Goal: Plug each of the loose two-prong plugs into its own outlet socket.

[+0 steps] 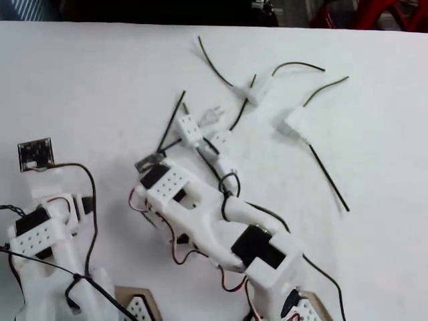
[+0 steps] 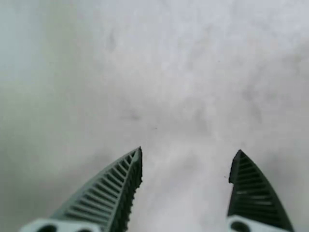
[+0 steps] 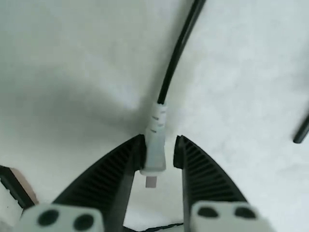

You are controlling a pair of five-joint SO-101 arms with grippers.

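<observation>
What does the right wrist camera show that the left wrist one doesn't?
The right wrist view has the right claw around a white plug, with a black cord trailing away from it. The left wrist view has the left claw open above the table. Both share that same white table underneath.

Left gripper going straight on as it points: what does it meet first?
Likely just bare table; nothing else lies ahead of the open left gripper, though depth is unclear.

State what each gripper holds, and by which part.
Left gripper: nothing. Right gripper straddles a plug at its white body; an actual grip cannot be told.
</observation>
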